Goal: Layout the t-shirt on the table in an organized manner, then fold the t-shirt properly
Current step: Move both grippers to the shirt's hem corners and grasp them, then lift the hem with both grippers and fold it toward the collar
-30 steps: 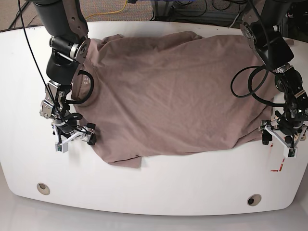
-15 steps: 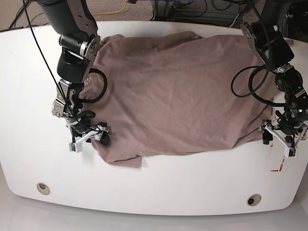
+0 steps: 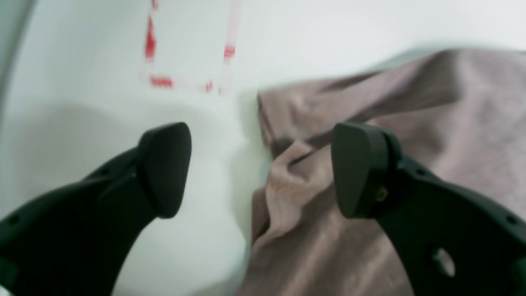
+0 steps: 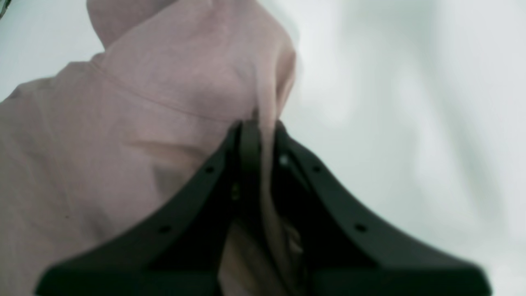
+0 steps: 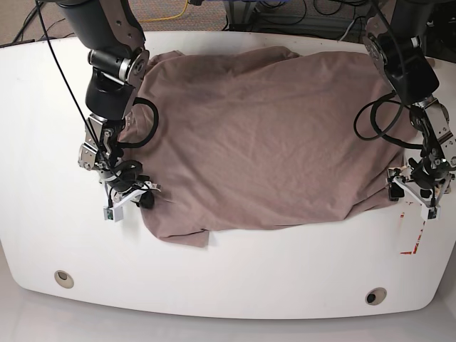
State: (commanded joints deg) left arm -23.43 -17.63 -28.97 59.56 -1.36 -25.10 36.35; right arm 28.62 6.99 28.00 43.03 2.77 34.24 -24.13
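Note:
The mauve-brown t-shirt point(image 5: 263, 135) lies spread over the white table point(image 5: 43, 142), wrinkled, with its near left corner folded under. My right gripper point(image 5: 140, 199) is at the shirt's left edge and is shut on a fold of the fabric. The right wrist view shows that fold of the t-shirt point(image 4: 164, 90) pinched in the right gripper point(image 4: 257, 133). My left gripper point(image 5: 412, 194) stands open at the shirt's right edge. In the left wrist view the left gripper point(image 3: 261, 172) straddles the bunched edge of the t-shirt point(image 3: 296, 172), one finger over bare table, the other over cloth.
Two round grey grommets point(image 5: 64, 278) point(image 5: 375, 295) sit near the table's front edge. Red tape marks point(image 5: 410, 251) point(image 3: 156, 80) lie just beside the left gripper. Black cables loop from both arms over the shirt's sides. Floor cables run behind the table's far edge.
My right gripper has moved in slightly at the shirt's left edge and shut on the fabric. The left gripper has shifted slightly toward the far side and stays open.

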